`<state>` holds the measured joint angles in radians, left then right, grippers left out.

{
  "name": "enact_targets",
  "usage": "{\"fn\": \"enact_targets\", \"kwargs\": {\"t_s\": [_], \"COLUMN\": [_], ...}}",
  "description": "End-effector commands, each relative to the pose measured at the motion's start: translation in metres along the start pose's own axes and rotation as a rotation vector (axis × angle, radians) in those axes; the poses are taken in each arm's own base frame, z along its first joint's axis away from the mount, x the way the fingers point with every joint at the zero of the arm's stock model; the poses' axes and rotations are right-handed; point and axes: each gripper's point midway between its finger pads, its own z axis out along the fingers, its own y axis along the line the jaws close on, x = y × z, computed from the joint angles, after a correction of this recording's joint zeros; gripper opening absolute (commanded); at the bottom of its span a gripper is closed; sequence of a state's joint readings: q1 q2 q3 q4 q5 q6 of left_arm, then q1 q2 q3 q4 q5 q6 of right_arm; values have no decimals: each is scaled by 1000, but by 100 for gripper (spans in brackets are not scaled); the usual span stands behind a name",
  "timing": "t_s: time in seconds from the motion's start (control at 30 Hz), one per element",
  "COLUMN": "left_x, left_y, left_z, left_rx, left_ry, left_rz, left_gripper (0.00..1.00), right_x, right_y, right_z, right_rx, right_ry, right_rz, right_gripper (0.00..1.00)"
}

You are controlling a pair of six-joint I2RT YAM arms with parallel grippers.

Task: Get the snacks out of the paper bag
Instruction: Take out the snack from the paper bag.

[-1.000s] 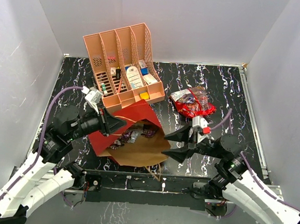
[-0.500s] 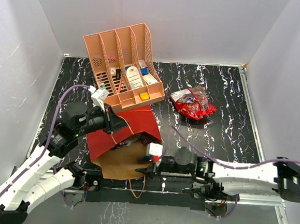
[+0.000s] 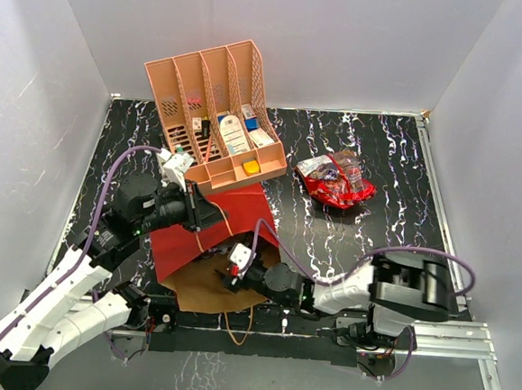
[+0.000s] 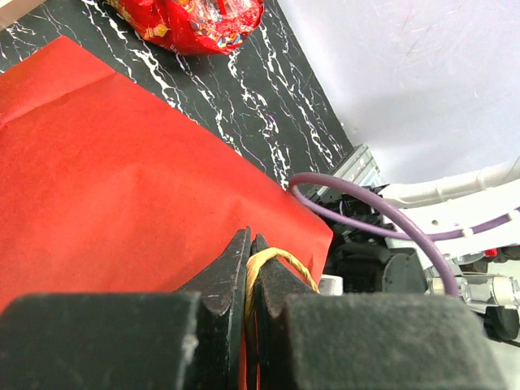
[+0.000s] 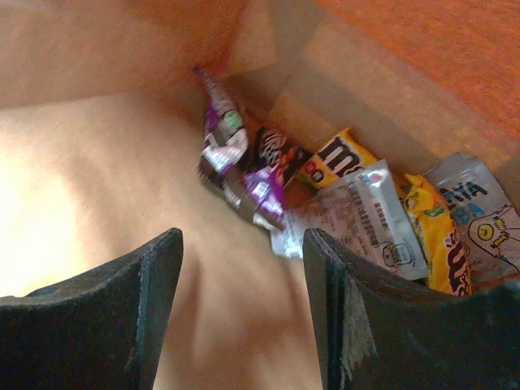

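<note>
The paper bag (image 3: 185,241) lies on its side, red outside, mouth toward the near edge. My left gripper (image 3: 207,216) is shut on its tan cord handle (image 4: 280,260) and holds the upper wall (image 4: 122,179) up. My right gripper (image 3: 230,275) reaches into the mouth; its jaws (image 5: 241,244) stand open and empty over the brown inner floor (image 5: 97,187). Just ahead of them, at the bag's bottom, lie a purple pack (image 5: 236,162), a dark brown pack (image 5: 272,150), yellow packs (image 5: 337,162) and a silvery wrapper (image 5: 357,215). A shiny red bag (image 3: 336,181) lies outside on the table.
The salmon-pink organizer (image 3: 215,110) with small boxes and cards stands right behind the bag. White walls close in the black marbled table (image 3: 366,239) on three sides. The second cord handle (image 3: 237,324) hangs over the near edge.
My right arm swung left from beside the bag and pushed its open gripper into the bag's mouth. My left gripper kept the handle and shifted slightly right.
</note>
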<state>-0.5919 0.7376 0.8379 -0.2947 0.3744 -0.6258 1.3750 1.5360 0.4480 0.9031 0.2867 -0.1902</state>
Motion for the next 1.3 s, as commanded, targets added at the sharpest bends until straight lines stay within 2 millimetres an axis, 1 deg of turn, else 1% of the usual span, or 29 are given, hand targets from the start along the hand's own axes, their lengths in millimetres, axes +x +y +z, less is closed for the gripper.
{"fn": "enact_targets", "kwargs": {"t_s": [0.0, 0.07, 0.13, 0.23, 0.33, 0.43, 0.53, 0.73, 0.83, 0.93, 1.03, 1.17, 1.23, 1.27], "left_x": [-14, -14, -14, -12, -12, -14, -16, -16, -15, -15, -14, -13, -13, -13], "left_y": [-14, -15, -18, -18, -19, -23, -25, -25, -24, -22, -20, -18, -18, -18], "left_z": [-8, -7, -7, -6, -6, -6, -7, -7, -7, -8, -9, -9, -9, -9], "left_rx": [33, 45, 63, 69, 81, 101, 110, 108, 104, 95, 83, 71, 68, 66], "left_ry": [-50, -55, -54, -53, -56, -62, -71, -73, -75, -74, -72, -71, -69, -66], "left_rz": [-2, -6, -8, -10, -11, -8, -5, -5, -6, -7, -7, -11, -13, -13], "left_gripper": [0, 0, 0, 0, 0, 0, 0, 0, 0, 0, 0, 0, 0, 0], "right_x": [-73, -74, -62, -50, -41, -25, -11, 18, 34, 38, 45, 60, 59, 55], "right_y": [-30, -33, -36, -40, -41, -44, -41, -32, -25, -14, -6, -8, -9, -10], "right_z": [22, 28, 38, 51, 58, 65, 73, 77, 80, 78, 76, 70, 66, 64], "right_rx": [223, 266, 315, 379, 414, 461, 461, 436, 404, 340, 289, 306, 306, 301], "right_ry": [-306, -335, -320, -297, -298, -277, -249, -177, -119, -94, -70, -18, -15, -20], "right_rz": [228, 264, 274, 268, 259, 258, 239, 257, 257, 272, 276, 260, 262, 265], "right_gripper": [65, 69, 73, 78, 82, 88, 90, 79, 69, 59, 54, 45, 39, 35]}}
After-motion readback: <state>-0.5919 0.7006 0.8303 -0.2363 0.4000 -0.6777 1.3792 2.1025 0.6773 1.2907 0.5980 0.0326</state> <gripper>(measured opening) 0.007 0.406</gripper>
